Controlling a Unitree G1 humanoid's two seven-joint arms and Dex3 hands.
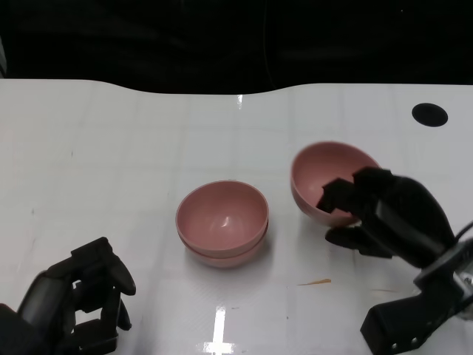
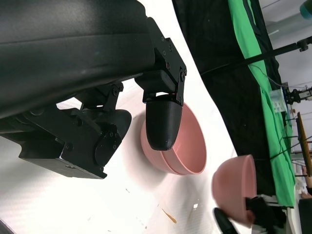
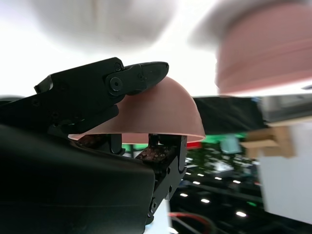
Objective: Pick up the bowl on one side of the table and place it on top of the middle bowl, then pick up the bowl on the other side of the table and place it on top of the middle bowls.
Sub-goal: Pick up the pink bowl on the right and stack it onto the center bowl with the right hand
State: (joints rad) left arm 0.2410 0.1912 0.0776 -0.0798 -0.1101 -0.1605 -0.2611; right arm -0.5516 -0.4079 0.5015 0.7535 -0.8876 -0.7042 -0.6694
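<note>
Two pink bowls sit nested as a stack in the middle of the white table; the left wrist view shows the stack too. My right hand grips a third pink bowl by its rim, lifted and tilted toward the stack, to the stack's right. In the right wrist view the held bowl lies between the fingers, and the stack is blurred beyond. The left wrist view catches that bowl as well. My left hand rests at the near left, fingers curled, holding nothing.
A small orange sliver lies on the table in front of the stack. A black round hole marks the table's far right. The table's far edge curves along a dark background.
</note>
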